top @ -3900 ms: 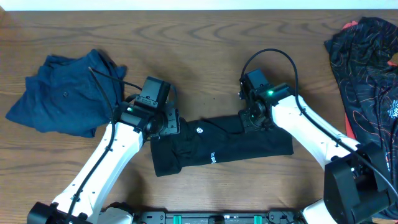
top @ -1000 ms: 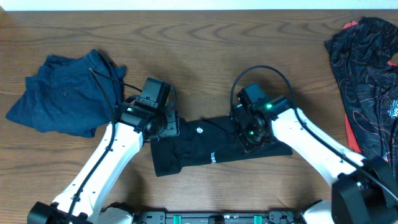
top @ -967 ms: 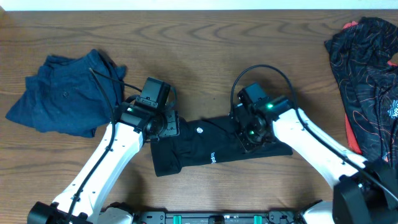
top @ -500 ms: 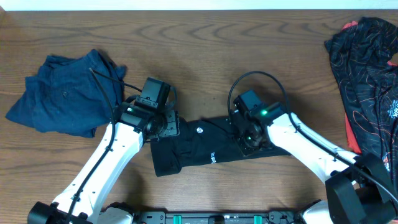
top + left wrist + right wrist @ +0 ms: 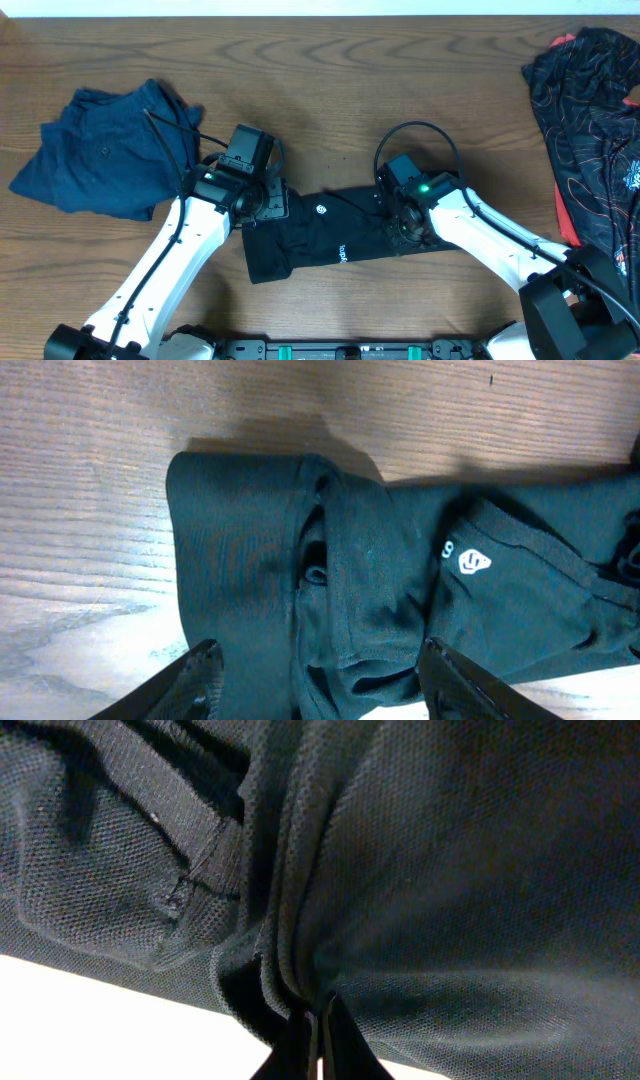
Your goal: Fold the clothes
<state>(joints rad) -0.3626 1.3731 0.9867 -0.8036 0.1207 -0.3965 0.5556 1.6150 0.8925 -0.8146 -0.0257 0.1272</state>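
Note:
The black shirt (image 5: 330, 240) lies bunched in a long strip on the table, its white hexagon logo (image 5: 321, 210) facing up. My left gripper (image 5: 268, 200) hovers over the shirt's left end, open, with a finger on each side of the folded cloth (image 5: 380, 560) and the logo (image 5: 473, 561) to its right; the gripper (image 5: 322, 660) holds nothing. My right gripper (image 5: 405, 222) is down on the shirt's right part. In the right wrist view the gripper (image 5: 320, 1020) is shut on a pinched ridge of black fabric (image 5: 450, 870).
A dark blue garment (image 5: 100, 150) lies crumpled at the far left. A black garment with red lines (image 5: 590, 110) lies at the far right edge. Bare wooden table (image 5: 330, 90) stretches behind the shirt.
My right gripper has moved a little nearer. The left arm has not moved.

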